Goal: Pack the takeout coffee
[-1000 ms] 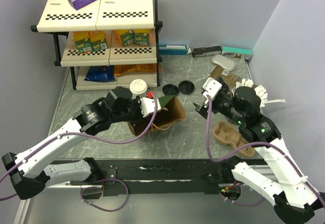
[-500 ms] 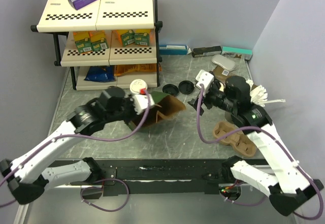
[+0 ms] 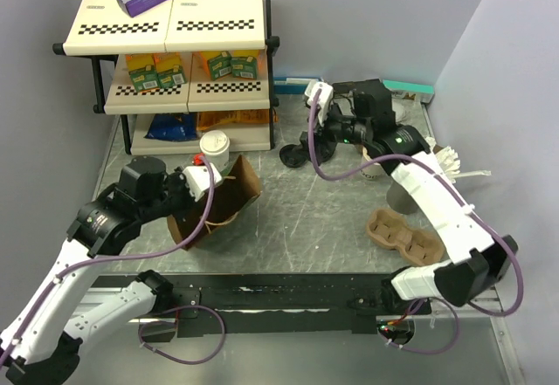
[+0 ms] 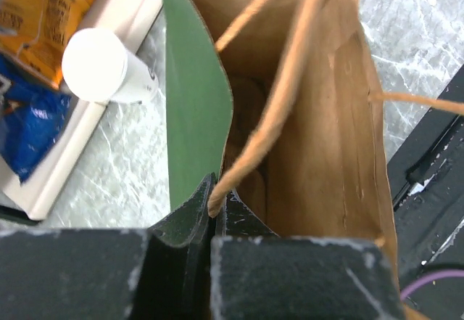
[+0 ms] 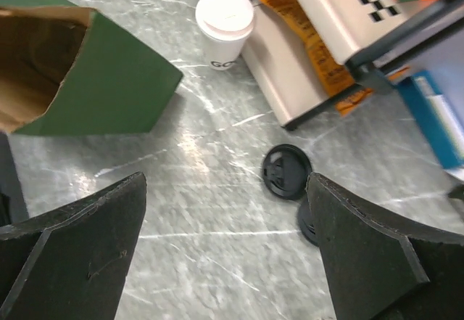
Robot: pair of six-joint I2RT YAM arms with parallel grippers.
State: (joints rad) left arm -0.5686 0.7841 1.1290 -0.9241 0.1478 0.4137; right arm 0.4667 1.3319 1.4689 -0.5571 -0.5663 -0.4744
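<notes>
Left wrist view: left gripper (image 4: 210,215) pinched shut on paper bag (image 4: 312,153) rim, to shift the bag left across the table | takeout coffee cup (image 4: 109,66) upright outside bag, beside shelf (image 3: 175,23) | right gripper (image 5: 225,240) wide, empty, above black lids (image 5: 286,171)

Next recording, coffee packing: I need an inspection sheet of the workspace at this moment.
Surface: grey marbled table, no spills seen.
Job's things: white lidded cup upright beside the shelf, outside the paper bag.
Clutter: black lids, pulp tray, grey tumbler of sticks.
Grippers: left gripper shut on the bag's rim and handle; right gripper open, over the table near the lids.
Cables: purple cables loop off both arms.
Surroundings: stocked shelf, plain walls.
</notes>
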